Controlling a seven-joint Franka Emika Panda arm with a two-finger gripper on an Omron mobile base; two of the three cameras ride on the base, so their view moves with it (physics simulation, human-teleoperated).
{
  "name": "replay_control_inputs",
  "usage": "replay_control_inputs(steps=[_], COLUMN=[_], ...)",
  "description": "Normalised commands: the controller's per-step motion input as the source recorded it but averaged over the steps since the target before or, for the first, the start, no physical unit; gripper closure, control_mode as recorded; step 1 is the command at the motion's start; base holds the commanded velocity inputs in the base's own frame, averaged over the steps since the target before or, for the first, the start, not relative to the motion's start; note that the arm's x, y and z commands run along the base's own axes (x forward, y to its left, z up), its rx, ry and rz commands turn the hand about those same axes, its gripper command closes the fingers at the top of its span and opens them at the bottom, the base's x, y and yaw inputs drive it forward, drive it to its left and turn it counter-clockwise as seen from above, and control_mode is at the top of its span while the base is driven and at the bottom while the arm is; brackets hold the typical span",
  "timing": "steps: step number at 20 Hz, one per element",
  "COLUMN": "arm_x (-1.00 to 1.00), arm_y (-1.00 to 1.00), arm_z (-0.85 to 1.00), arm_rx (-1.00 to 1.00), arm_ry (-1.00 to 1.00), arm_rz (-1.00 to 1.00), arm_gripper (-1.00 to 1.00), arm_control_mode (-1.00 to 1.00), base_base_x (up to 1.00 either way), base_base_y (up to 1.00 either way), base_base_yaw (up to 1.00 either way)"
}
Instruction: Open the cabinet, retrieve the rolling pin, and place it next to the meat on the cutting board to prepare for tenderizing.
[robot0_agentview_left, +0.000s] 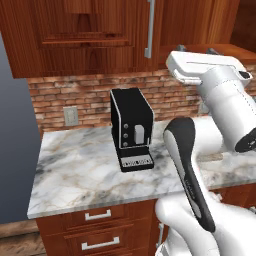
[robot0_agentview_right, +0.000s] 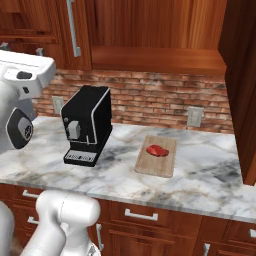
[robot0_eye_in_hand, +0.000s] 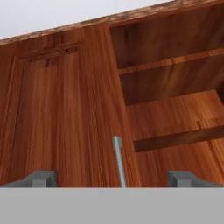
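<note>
The gripper (robot0_eye_in_hand: 112, 177), fingers apart and empty, faces the cabinet (robot0_eye_in_hand: 57, 113) with its handle (robot0_eye_in_hand: 118, 162) between them, likely for opening; the meat (robot0_agentview_right: 156, 150) lies on the cutting board (robot0_agentview_right: 165, 167).

Even, bright rendered light; soft shadows, slight blur.

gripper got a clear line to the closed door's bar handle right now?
Probably yes. In the hand view the silver bar handle stands between the gripper's spread fingertips, with nothing in front of it. The cabinet's right half is already open, shelves showing. How far off the handle is, I can't tell.
</note>
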Motion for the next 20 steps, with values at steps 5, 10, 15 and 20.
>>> replay_control_inputs(steps=[5,10,15,20], arm_x=[0.66,0.73,0.64,0.48], arm_y=[0.00,0.00,0.00,0.00], arm_z=[0.14,0.00,-0.05,-0.06], arm_rx=[0.13,0.00,0.00,-0.01], arm_ry=[0.11,0.22,0.17,0.08], arm_rz=[0.00,0.00,0.06,0.06], arm_gripper=[-1.00,-1.00,-1.00,-1.00], arm_control_mode=[-1.00,-1.00,-1.00,-1.00], base_base_x=[0.00,0.00,0.00,0.00], base_base_y=[0.00,0.00,0.00,0.00], base_base_yaw=[0.00,0.00,0.00,0.00])
